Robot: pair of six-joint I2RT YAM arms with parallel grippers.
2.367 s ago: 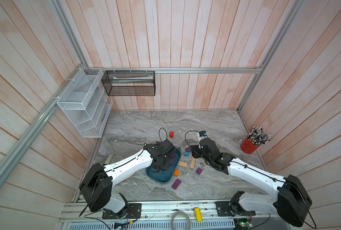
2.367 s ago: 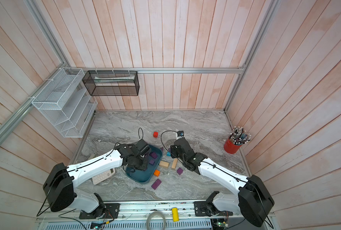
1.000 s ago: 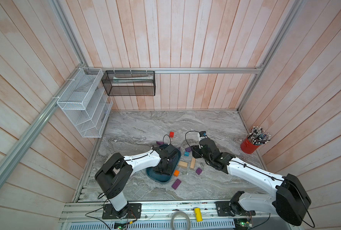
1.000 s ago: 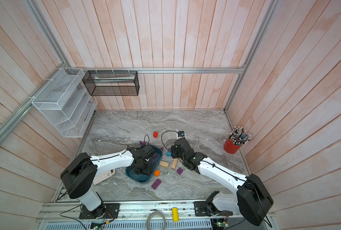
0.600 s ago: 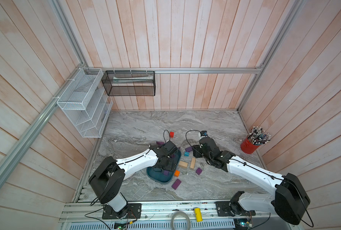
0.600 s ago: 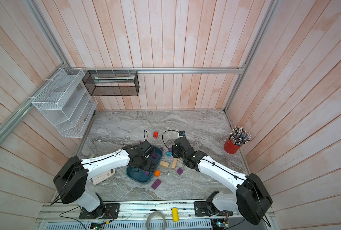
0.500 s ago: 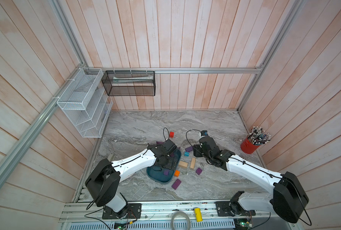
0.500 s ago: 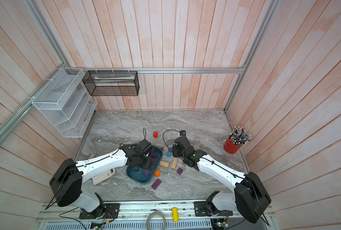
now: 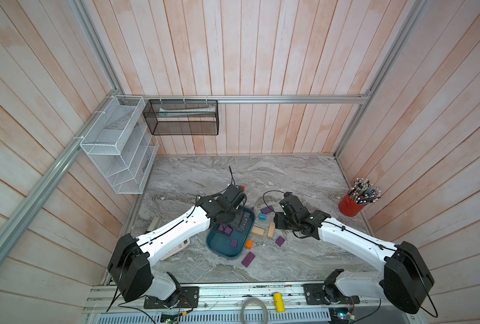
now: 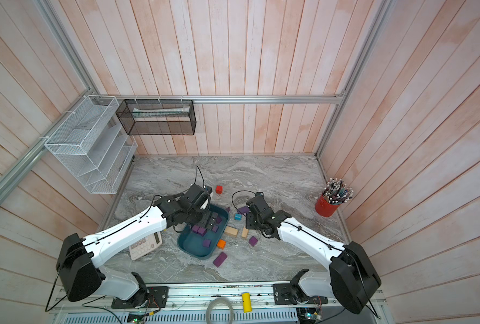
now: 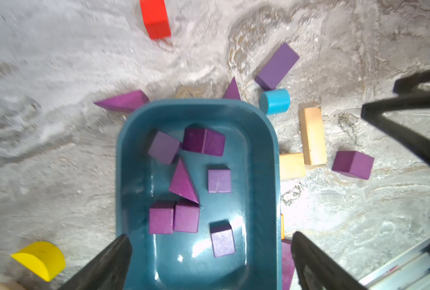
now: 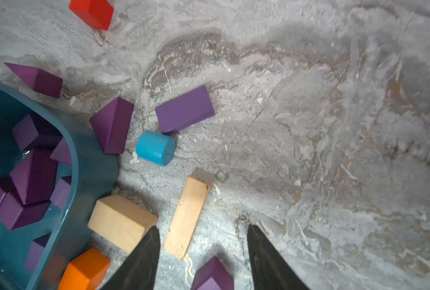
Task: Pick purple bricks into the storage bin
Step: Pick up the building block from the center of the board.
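Right wrist view: the right tool stands apart, empty, above a small matte purple cube on the grey desk. The cube seems light and stiff, so I would grip two flat opposite faces. The left tool, also apart, hangs over the teal plastic bin.

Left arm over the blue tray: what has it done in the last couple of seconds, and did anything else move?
The left fingers opened wide above the storage bin, apparently letting a piece drop among the purple bricks inside. The right fingers stayed apart and empty by the tan blocks; the right arm lowered and shifted a little sideways.
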